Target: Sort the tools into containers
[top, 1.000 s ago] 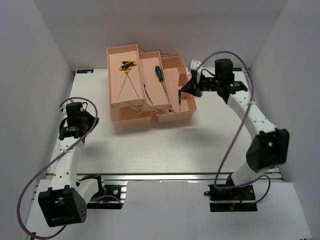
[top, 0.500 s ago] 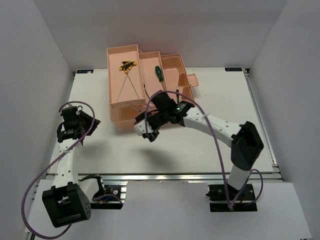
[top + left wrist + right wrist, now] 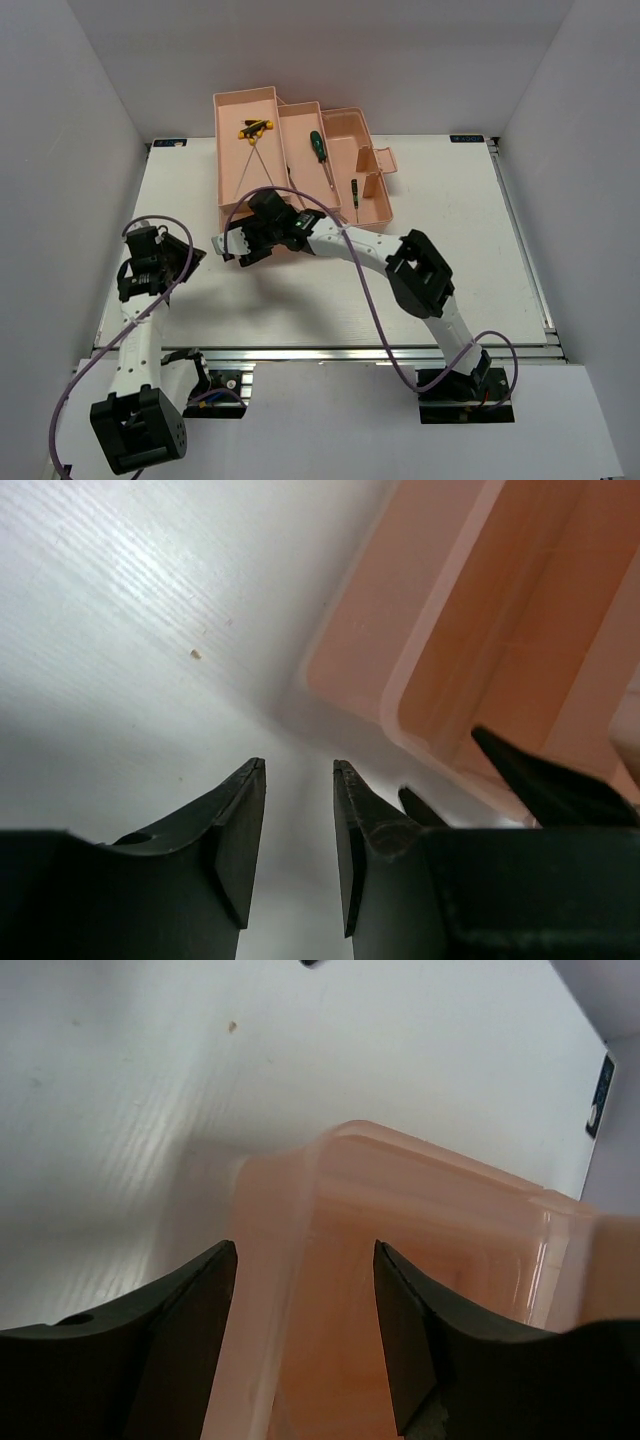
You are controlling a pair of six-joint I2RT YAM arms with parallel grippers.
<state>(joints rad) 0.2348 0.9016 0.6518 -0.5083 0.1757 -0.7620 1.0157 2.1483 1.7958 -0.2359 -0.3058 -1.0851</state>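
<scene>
The salmon-pink toolbox stands open at the back of the table. Its left tray holds thin metal rods with yellow-and-black handles. The middle tray holds the larger green-handled screwdriver. A small green-and-black screwdriver lies in the right compartment. My right gripper reaches across to the toolbox's front left corner; in the right wrist view it is open and empty, with the pink corner just beyond the jaws. My left gripper is open and empty over the table, left of that corner.
The right gripper's dark fingers show in the left wrist view, close to my left gripper. The right arm lies along the toolbox's front. White walls close in the table on the left, right and back.
My right arm has swung from the toolbox's back right side round its front to the front left corner. My left arm has shifted a little toward the near edge.
</scene>
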